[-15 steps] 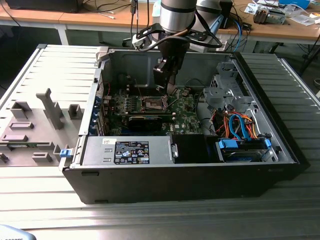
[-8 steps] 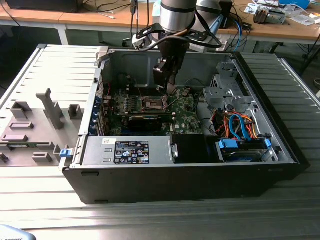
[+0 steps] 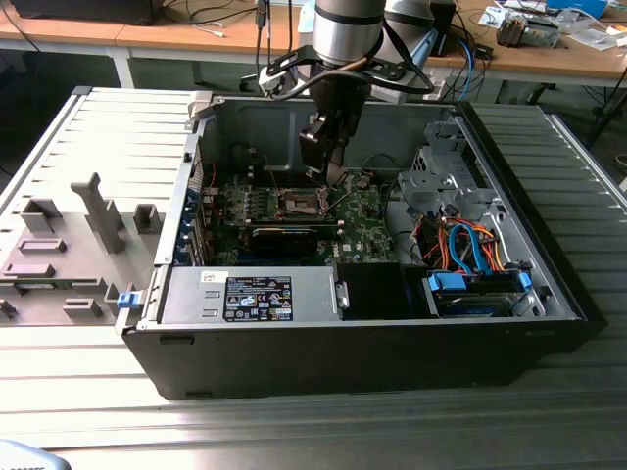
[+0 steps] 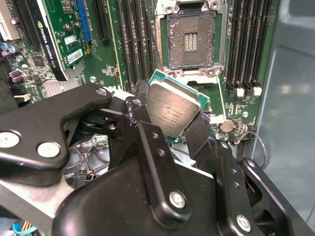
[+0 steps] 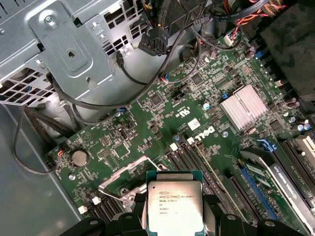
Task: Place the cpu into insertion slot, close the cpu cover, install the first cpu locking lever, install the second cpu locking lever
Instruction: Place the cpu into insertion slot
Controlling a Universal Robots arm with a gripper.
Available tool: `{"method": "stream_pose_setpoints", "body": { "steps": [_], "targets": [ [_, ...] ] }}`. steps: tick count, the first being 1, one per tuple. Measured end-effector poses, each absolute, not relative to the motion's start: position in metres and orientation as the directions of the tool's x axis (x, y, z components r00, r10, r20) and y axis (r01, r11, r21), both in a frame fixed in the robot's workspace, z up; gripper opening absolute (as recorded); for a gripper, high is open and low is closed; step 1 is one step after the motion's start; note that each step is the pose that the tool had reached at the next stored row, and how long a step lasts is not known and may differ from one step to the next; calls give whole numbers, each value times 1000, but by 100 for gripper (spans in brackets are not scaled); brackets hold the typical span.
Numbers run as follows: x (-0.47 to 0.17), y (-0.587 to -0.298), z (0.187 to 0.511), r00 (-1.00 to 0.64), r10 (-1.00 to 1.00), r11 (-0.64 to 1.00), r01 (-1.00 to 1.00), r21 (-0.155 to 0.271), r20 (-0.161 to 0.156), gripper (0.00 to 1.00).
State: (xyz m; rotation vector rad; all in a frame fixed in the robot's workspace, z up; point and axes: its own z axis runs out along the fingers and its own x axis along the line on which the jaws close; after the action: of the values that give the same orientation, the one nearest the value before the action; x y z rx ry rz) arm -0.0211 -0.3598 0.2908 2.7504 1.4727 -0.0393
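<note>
1. black metal claw (image 4: 170, 120) pinching small flat square grey-beige cpu (image 5: 175, 206) by its edges.
2. held tilted near, not in, silver-rimmed square insertion slot (image 4: 191, 39).
3. risk of bent socket pins from tilted entry.

A ribbed grey metal table (image 3: 549, 421) takes up the foreground of the exterior view; even light lays a pale sheen along its front slats; toward the exterior view's left, grey moulded blocks (image 3: 93, 211) stand on a flat grey panel (image 3: 118, 127); behind the table a row of wooden desks (image 3: 186, 34) crosses the back, one carried on a white leg (image 3: 123, 67); loose cables (image 3: 211, 14) lie on a desk top; small clutter (image 3: 529, 29) sits on the desk at the exterior view's right; the floor (image 3: 44, 70) beneath the desks is dark.
</note>
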Motion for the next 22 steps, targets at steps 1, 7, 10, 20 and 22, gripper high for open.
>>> {"method": "stream_pose_setpoints", "body": {
  "steps": [1,7,10,20,22],
  "targets": [
    [-21,-360,291,556,831,-556,831,7,-32,54],
    [-21,-360,291,563,826,-563,827,7,-32,54],
    [-21,-360,291,565,824,-565,825,7,-32,54],
    [-21,-360,291,574,818,-574,819,7,-32,54],
    [-21,-360,291,575,817,-575,818,7,-32,54]
  ]
}}
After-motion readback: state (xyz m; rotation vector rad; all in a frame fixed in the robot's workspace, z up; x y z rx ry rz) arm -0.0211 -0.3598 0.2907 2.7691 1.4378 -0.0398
